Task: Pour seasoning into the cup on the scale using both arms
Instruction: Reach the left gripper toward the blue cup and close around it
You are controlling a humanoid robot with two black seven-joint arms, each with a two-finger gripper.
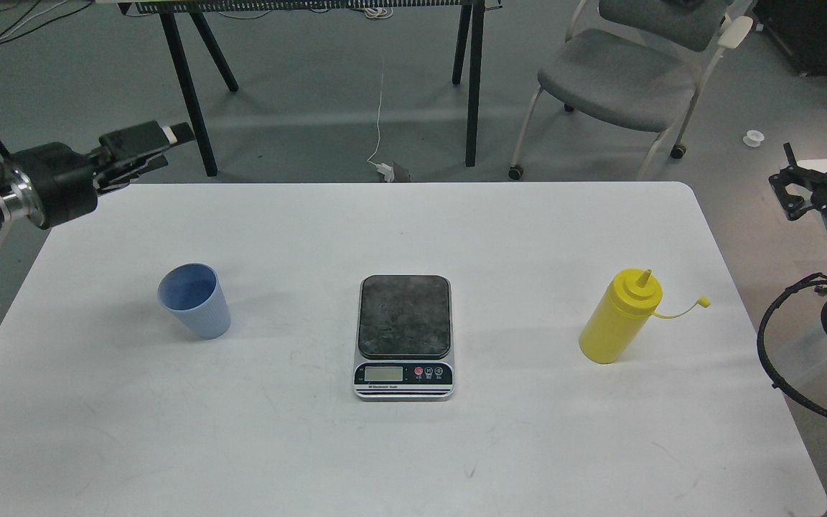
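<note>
Nothing was grasped yet: the cup [194, 300] stood left of the scale [404, 335], the seasoning [618, 317] right, both grippers' fingers unreadable, so fetching the cup seemingly came first.

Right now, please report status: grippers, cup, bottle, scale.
Left gripper and right gripper both off the table, holding nothing. Cup left, yellow bottle right, cap off. Scale centre, plate bare. Nothing in the way.

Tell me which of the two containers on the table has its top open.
The light blue cup, left of the scale: its wide mouth is open and shows its inside. The yellow bottle on the right ends in a narrow nozzle instead.
</note>
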